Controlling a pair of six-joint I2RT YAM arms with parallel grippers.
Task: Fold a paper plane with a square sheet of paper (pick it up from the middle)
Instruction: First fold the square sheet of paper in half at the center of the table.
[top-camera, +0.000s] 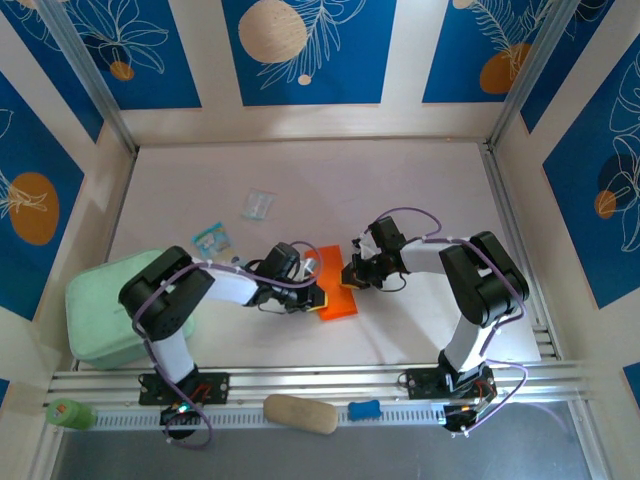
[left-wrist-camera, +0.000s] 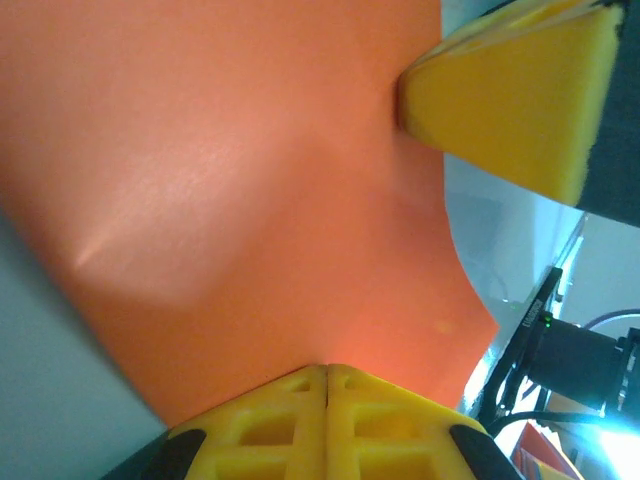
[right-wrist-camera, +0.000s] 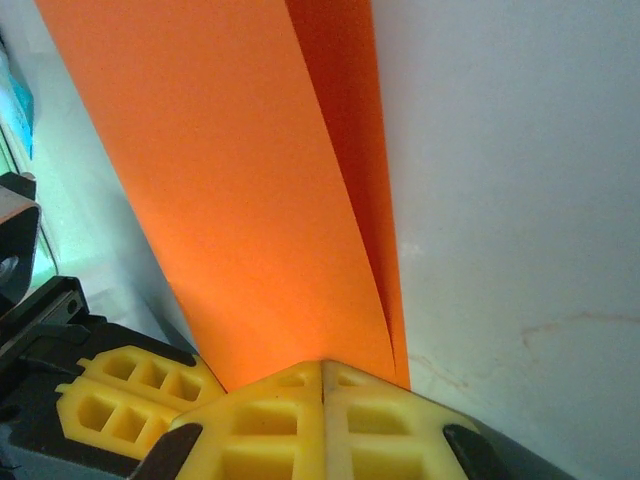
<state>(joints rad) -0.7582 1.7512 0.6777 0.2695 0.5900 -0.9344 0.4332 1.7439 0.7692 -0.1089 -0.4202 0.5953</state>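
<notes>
Centre frame: left gripper (top-camera: 310, 296) was clamped on the left edge of the square sheet of paper (top-camera: 338, 288), which was doubled over; right gripper (top-camera: 350, 272) was pinched shut on its right edge. Paper looked light, floppy, crease-prone; edge grips near the fold judged safest.
</notes>
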